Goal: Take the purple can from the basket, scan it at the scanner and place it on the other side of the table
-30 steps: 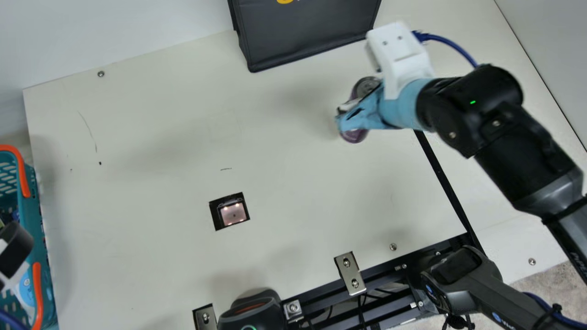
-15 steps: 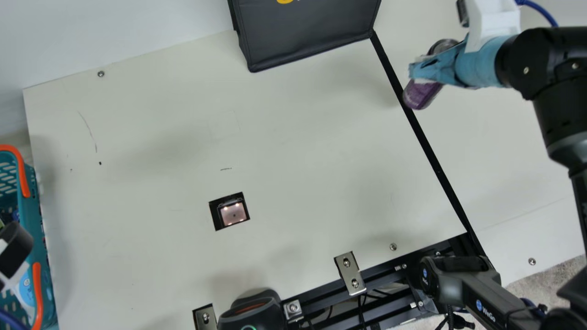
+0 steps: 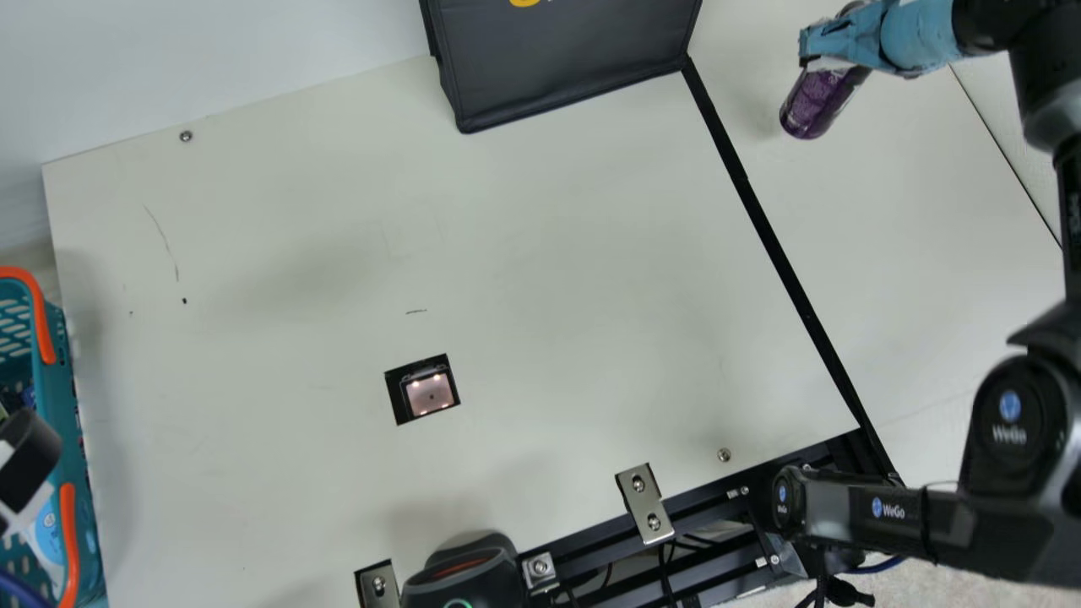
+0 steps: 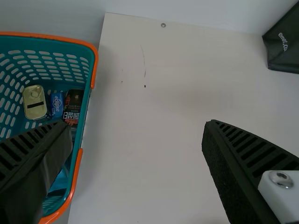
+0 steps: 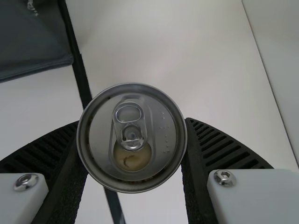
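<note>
— What is in your jaws?

— My right gripper (image 5: 132, 140) pinches the can (image 3: 817, 105) from both sides, near its top, at two o'clock from the main view's centre. My left gripper (image 4: 136, 125) is spread, with nothing between its jaws.

— How should I see the step?

— As setting down, I judge: the can is beyond the strip (image 3: 785, 262), over the far side of the table (image 3: 929, 211). I should lower straight and slowly, level the base before it bears weight, let it meet the surface whole, then part both jaws evenly and back off along the can's axis. From my grip the base slants toward seven o'clock in that view; whether it is truly plumb, or touching, I cannot tell. Opening early could tip it, and a round can could roll.

— And the feel of things?

— Smooth, hard metal: a silver lid with a raised rim and a pull tab (image 5: 130, 126), over a glossy purple cylinder. Slippery, I expect, so my ribbed fingers (image 5: 224, 149) should press firmly without denting it. Blue wrap (image 3: 916, 34), creased, covers my wrist end.

— Farther out?

— The bag (image 3: 566, 63), dark, flat-sided cloth, at twelve; the scanner (image 3: 431, 395), a lit square window, at eight; the basket (image 3: 69, 507), teal slotted plastic with orange handles, between eight and nine.
</note>
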### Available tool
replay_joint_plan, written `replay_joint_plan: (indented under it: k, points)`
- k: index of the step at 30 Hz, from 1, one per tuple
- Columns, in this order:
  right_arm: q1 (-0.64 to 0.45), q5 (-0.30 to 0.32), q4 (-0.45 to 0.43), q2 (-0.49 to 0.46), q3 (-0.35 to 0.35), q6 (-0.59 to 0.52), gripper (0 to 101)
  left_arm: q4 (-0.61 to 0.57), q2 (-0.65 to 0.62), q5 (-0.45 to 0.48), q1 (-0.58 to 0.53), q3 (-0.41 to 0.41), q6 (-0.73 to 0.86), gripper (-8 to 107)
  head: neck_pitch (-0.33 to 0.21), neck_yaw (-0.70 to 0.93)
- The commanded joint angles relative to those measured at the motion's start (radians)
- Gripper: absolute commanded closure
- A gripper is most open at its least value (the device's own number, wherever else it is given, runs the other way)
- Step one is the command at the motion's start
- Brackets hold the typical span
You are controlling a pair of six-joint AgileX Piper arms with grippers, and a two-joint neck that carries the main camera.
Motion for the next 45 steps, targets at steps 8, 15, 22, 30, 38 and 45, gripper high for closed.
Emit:
replay_joint_plan:
  k: [8,15,22,30,38,45]
  points:
    - [-0.049,0.047,0.026,0.232,-0.254,-0.062,101,0.0,0.0,0.0,0.0,0.0,0.0,9,-0.029,-0.002]
    - [-0.082,0.095,0.026,0.365,-0.42,-0.086,101,0.0,0.0,0.0,0.0,0.0,0.0,9,-0.029,-0.002]
    - [-0.113,0.15,0.027,0.467,-0.565,-0.09,101,0.0,0.0,0.0,0.0,0.0,0.0,9,-0.029,-0.002]
    - [-0.138,0.199,0.023,0.547,-0.681,-0.088,101,0.0,0.0,0.0,0.0,0.0,0.0,9,-0.029,-0.002]
    - [-0.15,0.228,0.015,0.588,-0.736,-0.087,89,0.0,0.0,0.0,0.0,0.0,0.0,9,-0.029,-0.002]
    - [-0.155,0.231,0.011,0.596,-0.735,-0.085,65,0.0,0.0,0.0,0.0,0.0,0.0,9,-0.029,-0.002]
